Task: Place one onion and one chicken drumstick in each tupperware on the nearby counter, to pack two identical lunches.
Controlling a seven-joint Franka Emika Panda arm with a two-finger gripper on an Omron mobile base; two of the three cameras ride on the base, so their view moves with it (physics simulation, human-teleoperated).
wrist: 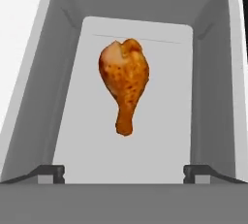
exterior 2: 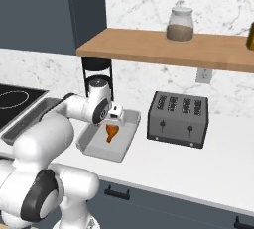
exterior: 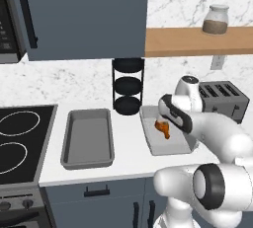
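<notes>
Now claw [wrist: 124,173] spread wide, dark tips well apart, hovering over grey tray [wrist: 213,97] near counter [exterior: 128,160] front edge; glossy mottled orange drumstick [wrist: 124,85] on smooth flat floor, untouched; second rounded tray [exterior: 88,138] beside stove [exterior: 20,140]

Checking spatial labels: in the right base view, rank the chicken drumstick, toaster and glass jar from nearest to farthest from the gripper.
1. Chicken drumstick, just below the gripper, in the tupperware.
2. Toaster, to its right on the counter.
3. Glass jar, up on the wooden shelf.
</notes>
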